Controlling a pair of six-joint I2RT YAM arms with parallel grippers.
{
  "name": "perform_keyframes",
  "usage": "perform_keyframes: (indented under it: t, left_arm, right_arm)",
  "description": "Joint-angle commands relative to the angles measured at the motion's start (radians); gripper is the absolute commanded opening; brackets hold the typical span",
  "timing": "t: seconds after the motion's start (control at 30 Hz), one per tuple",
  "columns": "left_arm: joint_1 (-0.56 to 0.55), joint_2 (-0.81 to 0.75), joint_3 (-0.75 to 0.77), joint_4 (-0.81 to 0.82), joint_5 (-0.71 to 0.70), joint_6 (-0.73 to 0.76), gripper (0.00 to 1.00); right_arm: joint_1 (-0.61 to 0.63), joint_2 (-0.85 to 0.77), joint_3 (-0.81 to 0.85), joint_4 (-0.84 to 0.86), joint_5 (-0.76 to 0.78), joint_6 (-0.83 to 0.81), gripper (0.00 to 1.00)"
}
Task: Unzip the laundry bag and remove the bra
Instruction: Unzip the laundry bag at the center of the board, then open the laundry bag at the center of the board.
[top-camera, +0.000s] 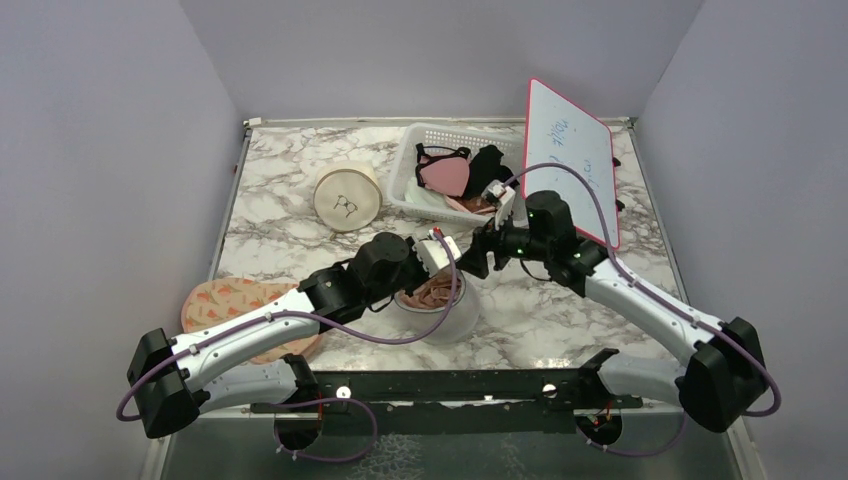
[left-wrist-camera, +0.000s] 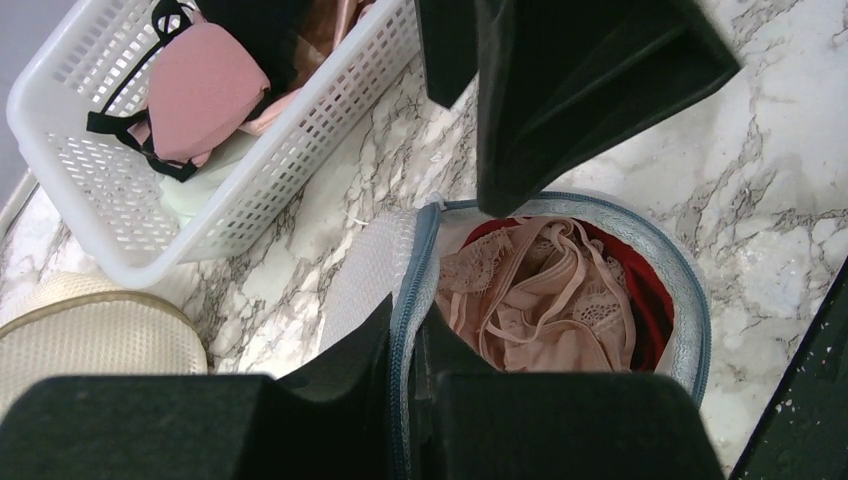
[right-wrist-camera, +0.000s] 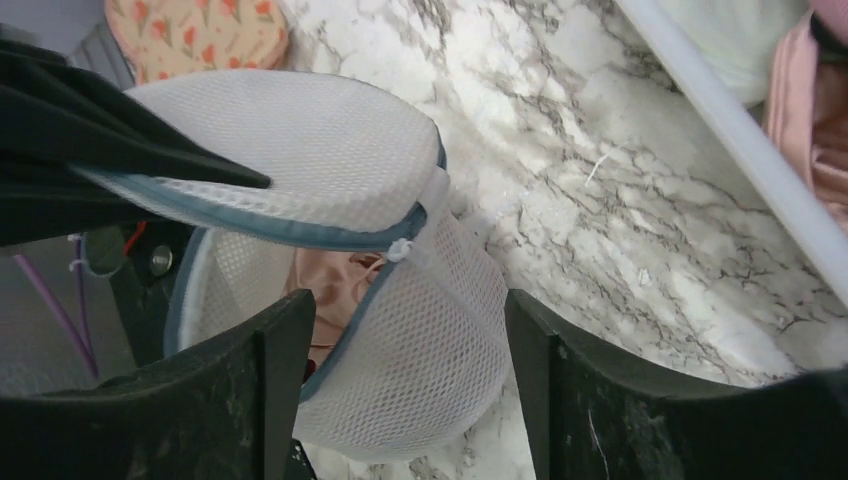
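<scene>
The laundry bag (top-camera: 440, 318) stands near the table's front middle, unzipped, with its mesh lid (right-wrist-camera: 300, 150) lifted. A pink lace bra (left-wrist-camera: 540, 300) lies inside on a red garment (left-wrist-camera: 655, 300). My left gripper (top-camera: 440, 245) is shut on the lid's grey-blue zip edge (left-wrist-camera: 408, 330) and holds it up at the bag's far left side. My right gripper (top-camera: 483, 252) is open and empty, just right of the bag's far rim. In the right wrist view its fingers (right-wrist-camera: 270, 400) straddle the bag's mesh wall (right-wrist-camera: 420, 360) without touching it.
A white basket (top-camera: 412, 185) with a pink bra and dark garments stands behind the bag. A cream round case (top-camera: 346, 197) is at the back left, a peach patterned pouch (top-camera: 235, 305) at the front left, a whiteboard (top-camera: 570, 165) at the back right.
</scene>
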Motion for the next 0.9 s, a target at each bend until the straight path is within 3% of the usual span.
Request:
perform_keyframes:
  t: [0.0, 0.13, 0.37, 0.47, 0.67, 0.87]
  left_arm:
    - [-0.003, -0.018, 0.004, 0.026, -0.025, 0.005, 0.0]
    - [-0.003, -0.019, 0.005, 0.023, -0.022, 0.003, 0.0]
    - [-0.003, -0.022, 0.004, 0.023, -0.018, 0.006, 0.0]
    - [-0.003, -0.022, 0.006, 0.021, -0.016, 0.005, 0.0]
    - [-0.003, -0.025, 0.007, 0.02, -0.026, 0.008, 0.01]
    - [-0.003, -0.046, 0.006, 0.019, -0.081, 0.002, 0.24]
  right_arm:
    - [-0.005, -0.113, -0.035, 0.089, -0.032, -0.042, 0.73]
    - [-0.005, -0.141, -0.101, 0.267, -0.172, -0.119, 0.74]
    - [-0.003, 0.022, -0.094, 0.5, -0.376, -0.206, 0.71]
    - [-0.003, 0.078, -0.085, 0.559, -0.394, -0.232, 0.67]
    - [-0.003, 0.162, -0.052, 0.61, -0.447, -0.165, 0.5]
    - [-0.003, 0.158, -0.102, 0.666, -0.307, 0.111, 0.15]
